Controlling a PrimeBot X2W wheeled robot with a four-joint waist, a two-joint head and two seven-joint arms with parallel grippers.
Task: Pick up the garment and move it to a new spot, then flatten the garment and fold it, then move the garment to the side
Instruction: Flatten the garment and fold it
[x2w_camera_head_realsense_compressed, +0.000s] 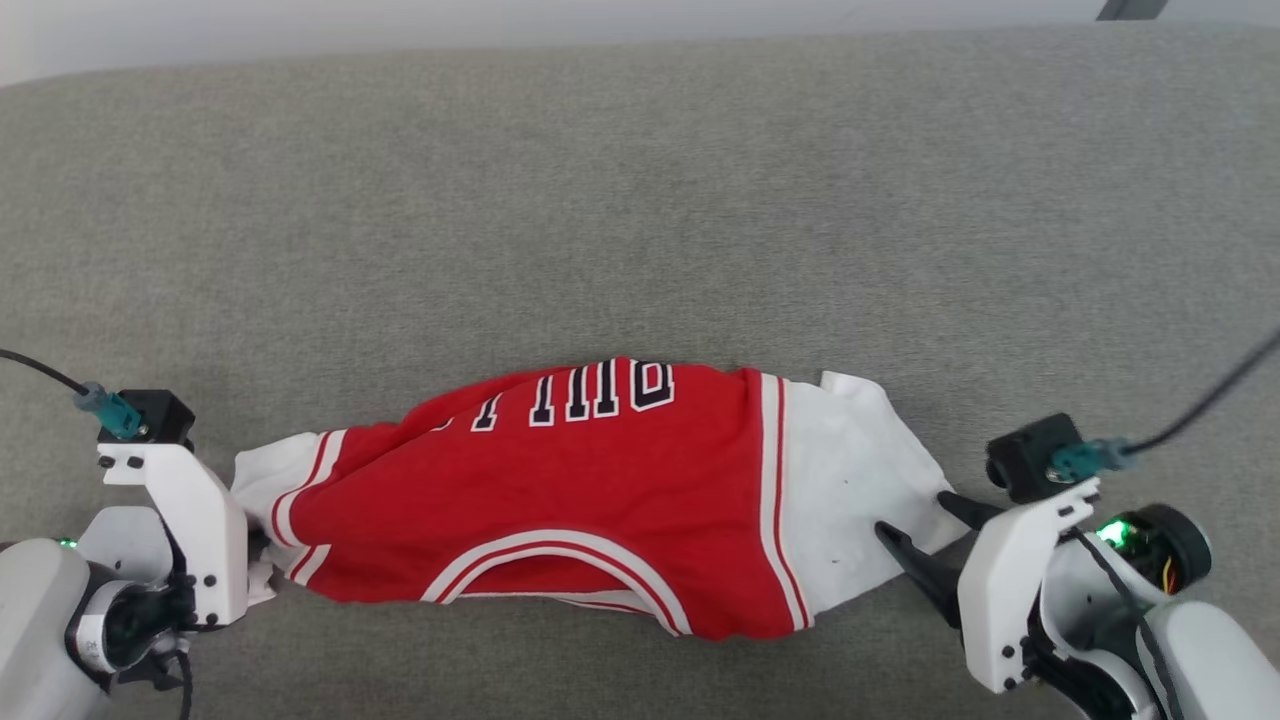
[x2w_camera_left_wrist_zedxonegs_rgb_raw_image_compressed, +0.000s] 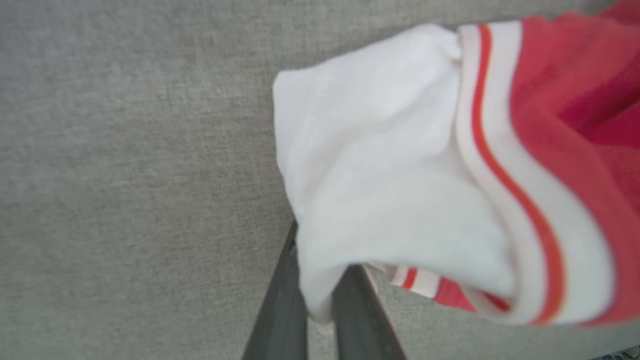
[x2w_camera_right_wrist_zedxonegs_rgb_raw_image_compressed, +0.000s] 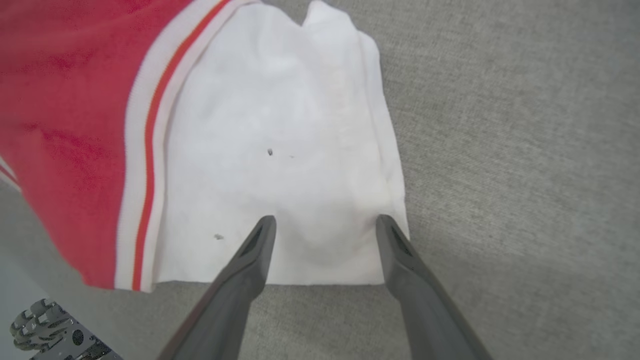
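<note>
1. Toward near edge of grey woven fabric surface (x2w_camera_head_realsense_compressed: 640, 200): red jersey-style garment (x2w_camera_head_realsense_compressed: 600, 480) with white short sleeves, red-white striped trim and black white-edged lettering. Bunched, drawn out side to side, collar trim nearest the robot.
2. Left claw (x2w_camera_left_wrist_zedxonegs_rgb_raw_image_compressed: 317, 305): clamped narrow on hem of white left-hand sleeve (x2w_camera_left_wrist_zedxonegs_rgb_raw_image_compressed: 380, 175), cloth pinched between the dark fingers and puckered toward the grip.
3. Right claw (x2w_camera_right_wrist_zedxonegs_rgb_raw_image_compressed: 325, 222): spread wide, tips down on white right-hand sleeve (x2w_camera_right_wrist_zedxonegs_rgb_raw_image_compressed: 280, 150) close to its hem. Nothing gripped yet.
4. Likely reason for working the sleeve ends: one hold at each end, to lift the garment taut between both arms rather than in a heap.
5. Step in hand, by judgement: securing the second hold before the move to a new spot. Flattening and folding not begun.
6. Risk: thin layer under right claw, easy to miss on closing; lopsided lift if only the left end is held.
</note>
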